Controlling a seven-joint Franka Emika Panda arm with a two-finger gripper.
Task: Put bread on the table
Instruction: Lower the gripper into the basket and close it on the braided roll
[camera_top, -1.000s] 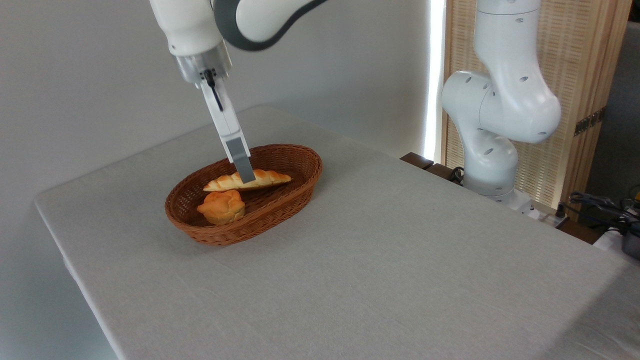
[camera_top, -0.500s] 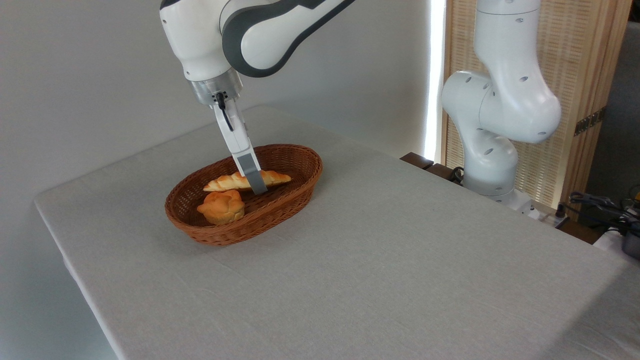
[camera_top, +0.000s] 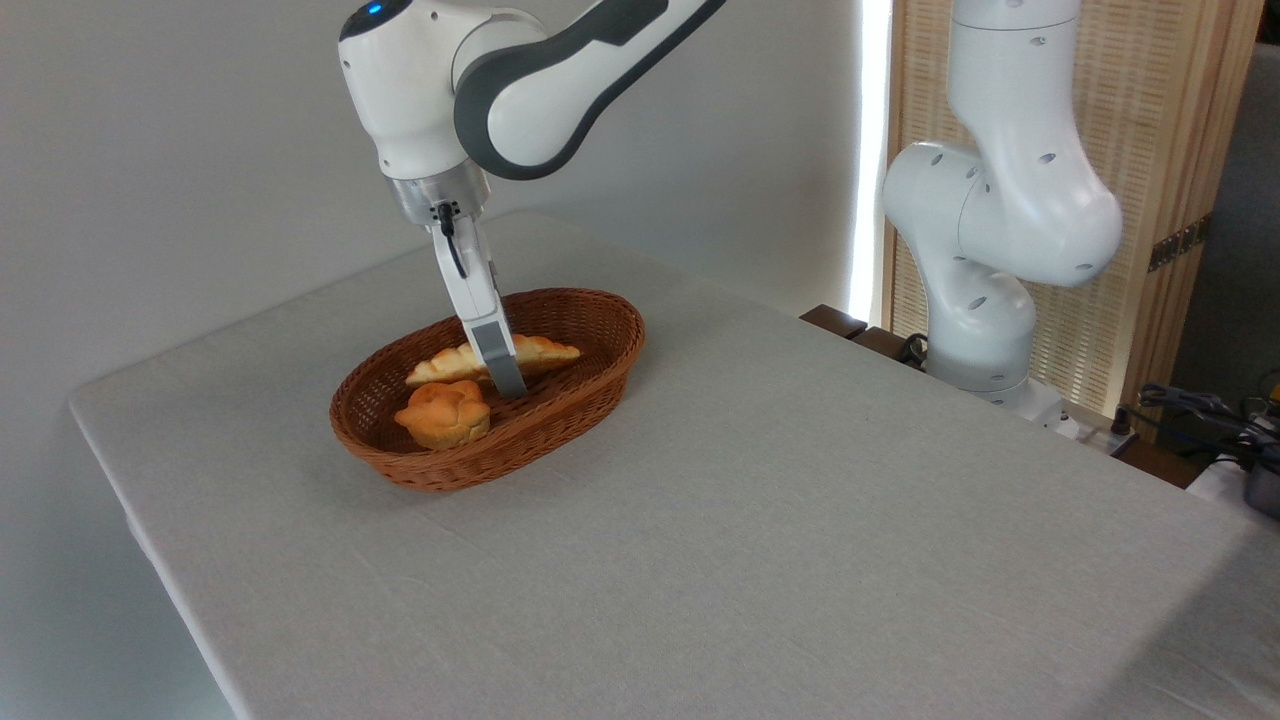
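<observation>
Reaching down into the basket (camera_top: 590, 375), the hand (camera_top: 508, 385) is straddling the bread's (camera_top: 540, 352) middle, its grip impossible to judge, while the loaf is lying inside beside the bun (camera_top: 443, 413), not yet on the counter (camera_top: 800, 520)

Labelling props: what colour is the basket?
Reddish-brown woven wicker basket, clearest in the fixed camera view.

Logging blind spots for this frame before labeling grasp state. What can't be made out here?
- Gripper: only the near finger shows in the one camera view; it covers the other, so open or shut is unclear.
- Bread: its middle is hidden behind that finger; contact cannot be judged.
- Basket: the near wall hides its floor under the bun.
- Table: cut off by the bottom and right edges.
</observation>
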